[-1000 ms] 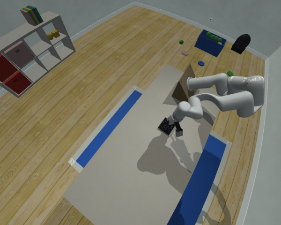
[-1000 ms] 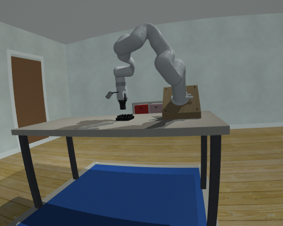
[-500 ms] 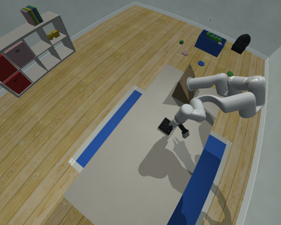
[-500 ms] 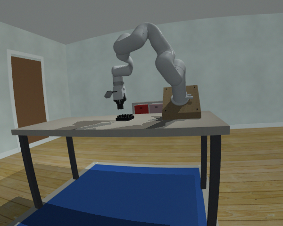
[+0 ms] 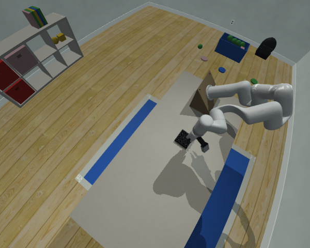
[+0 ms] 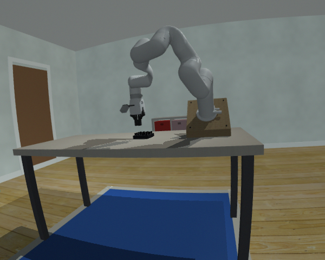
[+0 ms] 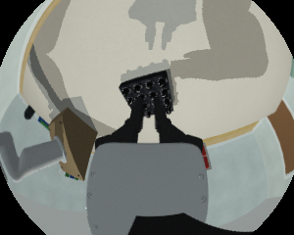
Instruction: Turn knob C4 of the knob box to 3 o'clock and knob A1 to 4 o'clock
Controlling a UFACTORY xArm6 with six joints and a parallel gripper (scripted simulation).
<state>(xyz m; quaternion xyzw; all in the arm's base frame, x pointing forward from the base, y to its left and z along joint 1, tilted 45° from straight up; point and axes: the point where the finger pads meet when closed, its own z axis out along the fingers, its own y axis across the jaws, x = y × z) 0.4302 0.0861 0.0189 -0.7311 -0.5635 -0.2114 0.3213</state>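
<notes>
The black knob box [image 5: 182, 140] [image 6: 143, 135] [image 7: 145, 89] stands on the table with its rows of black knobs facing up. My gripper [image 6: 138, 124] [image 7: 148, 104] points down above the box, clear of the knobs. Its fingers stand a little apart with nothing between them, so it is open by a narrow gap. In the wrist view the fingers cover part of the box's near side. In the top view the arm hides the fingertips. The printed names, the marks, the socket and the directions of the knobs' white lines are too small to read.
The arm's base is fixed to a tilted wooden block [image 5: 199, 102] [image 6: 208, 125] [image 7: 74, 142] on the table [image 5: 128, 184] [image 6: 73, 144] [image 7: 98, 29]. A small grey camera [image 5: 204, 146] [image 6: 124, 108] sticks out sideways from the wrist. Arm shadows fall across the table.
</notes>
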